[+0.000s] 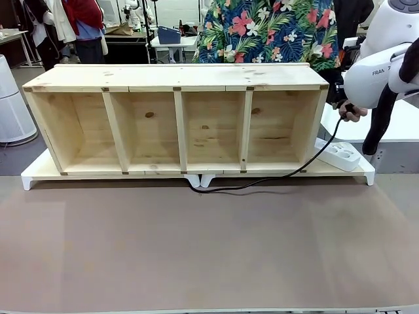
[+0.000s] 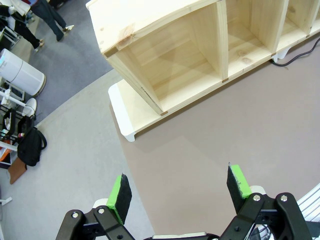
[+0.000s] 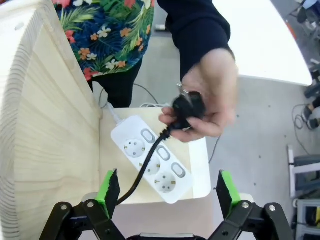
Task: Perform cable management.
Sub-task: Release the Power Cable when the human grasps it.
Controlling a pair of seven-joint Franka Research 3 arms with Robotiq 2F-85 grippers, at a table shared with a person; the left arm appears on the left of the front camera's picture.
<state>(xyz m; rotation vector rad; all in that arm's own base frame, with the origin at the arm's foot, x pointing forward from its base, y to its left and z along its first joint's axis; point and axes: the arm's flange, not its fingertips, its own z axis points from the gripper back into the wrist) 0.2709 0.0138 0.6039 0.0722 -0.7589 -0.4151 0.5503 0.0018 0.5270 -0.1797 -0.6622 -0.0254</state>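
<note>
Right gripper (image 3: 167, 192): wide open, empty, below the plug (image 3: 189, 106) in the person's hand (image 3: 207, 97).
Left gripper (image 2: 180, 192): open, empty.
Risk: closing on fingers, or the cable (image 1: 275, 178) slipping away.

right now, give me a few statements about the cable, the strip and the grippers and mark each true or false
1. The person's hand holds the plug of the cable. True.
2. The plug is pushed into the power strip. False: it is held above the strip, whose three sockets show nothing plugged in.
3. The right gripper is open, with nothing between its green pads. True.
4. The left gripper is shut on the cable. False: it is open over the bare brown table.
5. The cable runs through the shelf compartments. False: it lies on the table in front of the shelf, rising at the shelf's right end to the hand.
</note>
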